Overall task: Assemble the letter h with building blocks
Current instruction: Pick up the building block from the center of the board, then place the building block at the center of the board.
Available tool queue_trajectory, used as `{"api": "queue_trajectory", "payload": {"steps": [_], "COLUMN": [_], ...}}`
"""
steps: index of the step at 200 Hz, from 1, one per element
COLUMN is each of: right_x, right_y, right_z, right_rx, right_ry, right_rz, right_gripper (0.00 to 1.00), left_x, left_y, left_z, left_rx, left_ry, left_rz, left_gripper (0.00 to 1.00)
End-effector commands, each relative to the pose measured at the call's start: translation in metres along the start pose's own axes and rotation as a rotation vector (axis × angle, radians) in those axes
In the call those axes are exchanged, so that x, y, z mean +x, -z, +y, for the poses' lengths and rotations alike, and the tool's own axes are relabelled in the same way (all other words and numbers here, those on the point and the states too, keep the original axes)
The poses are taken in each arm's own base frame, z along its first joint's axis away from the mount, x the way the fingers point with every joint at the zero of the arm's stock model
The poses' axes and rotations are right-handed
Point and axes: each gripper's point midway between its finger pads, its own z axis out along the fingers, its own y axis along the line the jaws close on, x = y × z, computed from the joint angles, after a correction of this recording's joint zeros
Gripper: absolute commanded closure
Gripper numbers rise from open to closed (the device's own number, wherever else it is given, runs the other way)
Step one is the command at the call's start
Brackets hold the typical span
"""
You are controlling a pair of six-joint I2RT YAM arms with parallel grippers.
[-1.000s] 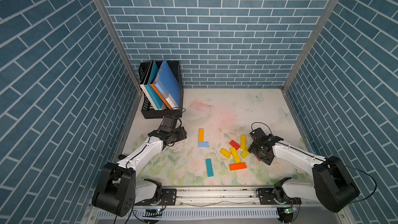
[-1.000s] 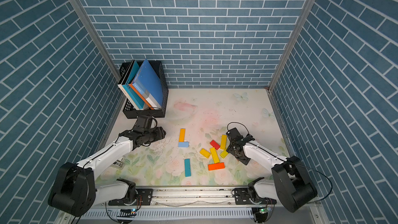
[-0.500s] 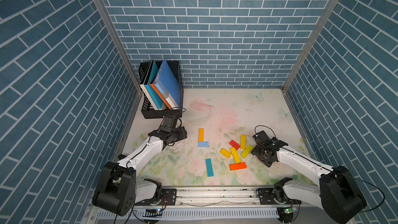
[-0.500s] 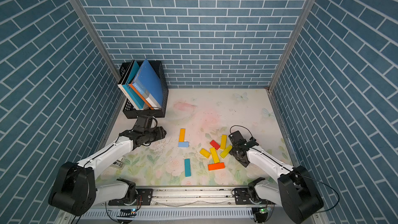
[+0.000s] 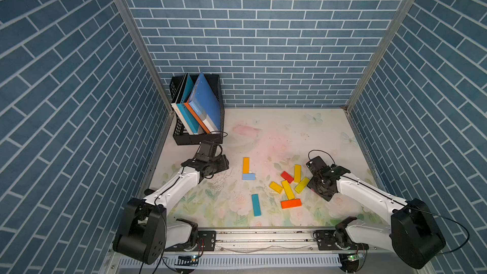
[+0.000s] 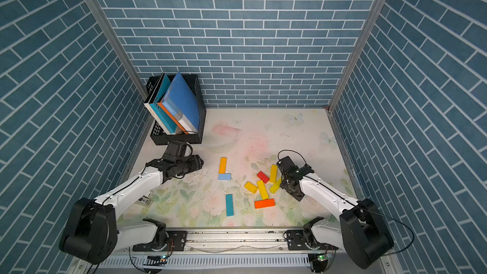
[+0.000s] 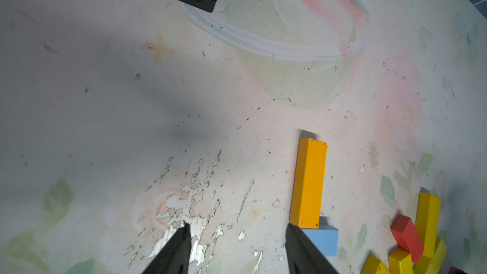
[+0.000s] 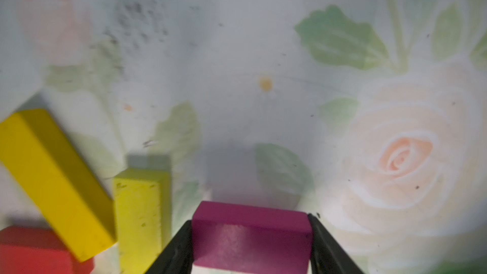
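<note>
Where the magenta block (image 8: pixel 250 235) sits at the right edge of the loose pile, the right fingers (image 8: pixel 176 251) have it: one tip on each side, half closed in a firm pinch! Whether it is off the surface (image 5: pixel 276 133) cannot be told. Just beside it lie a yellow block (image 8: pixel 52 180), a pale yellow block (image 8: pixel 139 212) and a red block (image 8: pixel 31 251). Further left, an orange block (image 5: pixel 246 165) touches a light blue block (image 5: pixel 248 176), forming an L. A teal block (image 5: pixel 256 205) lies nearer the robot. And the left fingers (image 7: pixel 171 254)? Parted, gripping nothing, hovering near that L.
</note>
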Motion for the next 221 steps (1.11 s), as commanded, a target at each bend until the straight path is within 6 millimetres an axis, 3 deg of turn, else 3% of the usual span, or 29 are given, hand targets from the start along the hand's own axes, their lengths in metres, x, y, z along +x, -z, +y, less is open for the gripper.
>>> {"api": "queue_trajectory", "payload": {"steps": [1, 15, 47, 67, 81, 122, 175, 221], "right_x": [-0.010, -0.005, 0.029, 0.051, 0.063, 0.076, 0.081, 0.091], "right_y": [0.026, 0.038, 0.049, 0.043, 0.030, 0.002, -0.013, -0.017], "right_z": [0.016, 0.058, 0.171, 0.224, 0.246, 0.257, 0.237, 0.231], "right_rx": [0.050, -0.038, -0.255, -0.350, -0.359, -0.332, -0.283, -0.264], "right_ry": [0.172, 0.285, 0.538, 0.612, 0.652, 0.690, 0.709, 0.742], "right_rz": [-0.077, -0.098, -0.077, -0.033, -0.013, 0.008, 0.022, 0.022], "right_gripper": [0.57, 0.58, 0.60, 0.60, 0.61, 0.61, 0.60, 0.59], "left_x": [-0.011, -0.017, -0.020, -0.016, -0.014, -0.012, -0.009, -0.002], "left_y": [0.010, 0.015, 0.018, 0.017, 0.018, 0.018, 0.012, 0.008], "left_z": [-0.002, 0.001, 0.010, 0.013, 0.016, 0.020, 0.022, 0.024], "left_rx": [0.010, 0.007, -0.013, -0.020, -0.024, -0.035, -0.036, -0.037], "left_ry": [0.037, 0.062, 0.087, 0.088, 0.092, 0.087, 0.090, 0.093], "left_rz": [-0.034, -0.060, -0.070, -0.058, -0.057, -0.051, -0.041, -0.025], "left_gripper": [0.38, 0.38, 0.38, 0.38, 0.38, 0.38, 0.38, 0.38]}}
